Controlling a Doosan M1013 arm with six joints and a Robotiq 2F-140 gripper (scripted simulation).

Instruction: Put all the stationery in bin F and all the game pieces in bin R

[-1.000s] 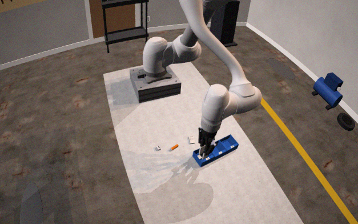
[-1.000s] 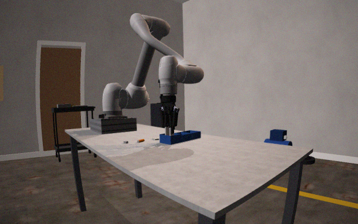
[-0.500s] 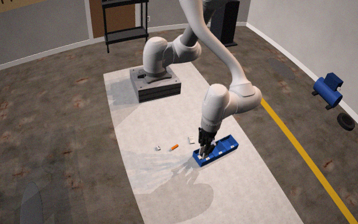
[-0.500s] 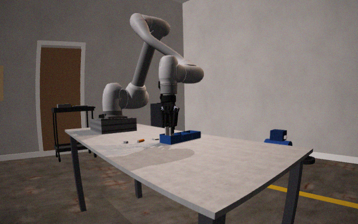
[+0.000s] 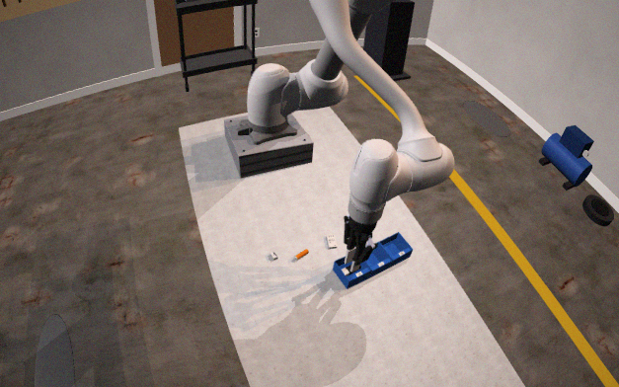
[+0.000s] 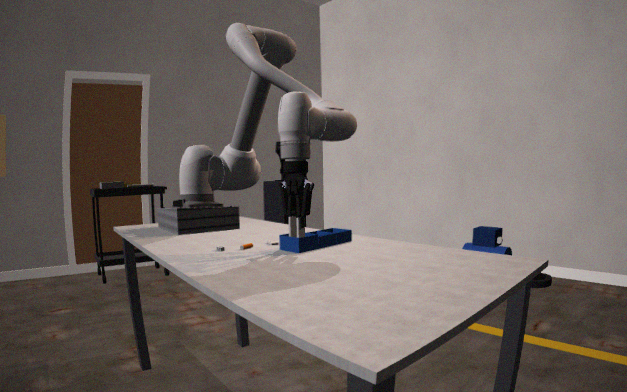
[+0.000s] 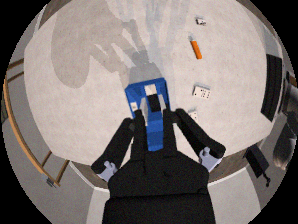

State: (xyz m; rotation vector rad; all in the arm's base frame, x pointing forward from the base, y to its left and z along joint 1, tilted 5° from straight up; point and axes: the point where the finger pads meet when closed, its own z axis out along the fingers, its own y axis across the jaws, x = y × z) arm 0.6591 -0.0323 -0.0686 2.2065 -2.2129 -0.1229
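A row of blue bins (image 5: 374,259) stands on the table; I cannot read the letters on them. My gripper (image 5: 352,257) (image 6: 295,226) points straight down into the near end bin, its fingers slightly apart around a small black-and-white piece that lies in that bin. The wrist view shows the piece (image 7: 154,104) between the fingertips over the blue bins (image 7: 152,123). An orange marker (image 5: 301,254), a small grey-white block (image 5: 272,256) and a flat white piece with dots (image 5: 331,241) lie on the table to the left of the bins.
The arm's dark base block (image 5: 268,143) stands at the far end of the table. The table's right edge runs close behind the bins. A blue machine (image 5: 568,155) and a tyre (image 5: 597,209) are on the floor, off the table.
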